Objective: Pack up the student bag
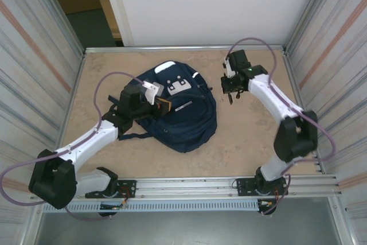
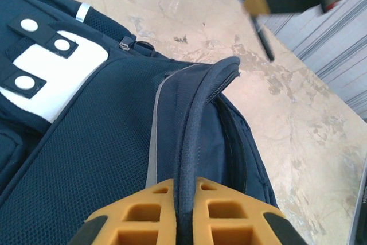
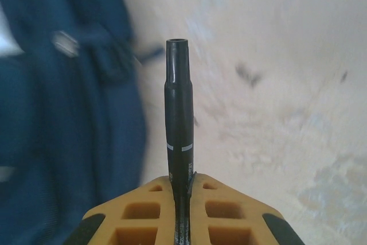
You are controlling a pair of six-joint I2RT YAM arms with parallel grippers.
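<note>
Counter (image 1: 252, 136), walled left, right and back; student bag (image 1: 186, 116) lies flat left of centre. The left pincer (image 2: 184, 199) is pinching a raised fold of its dark zip rim (image 2: 195, 107), and the right pincer (image 3: 182, 190) is clamped on a black pen (image 3: 179, 101) over bare counter just off the bag's right side. Likely step is pen into bag: the left should lift the rim so the mouth gapes, and the right should feed the pen end-first into the gap, not onto fabric. Open room lies right of and nearer than the bag; the right wall sits close to that arm, and the pincers will crowd at the rim.
</note>
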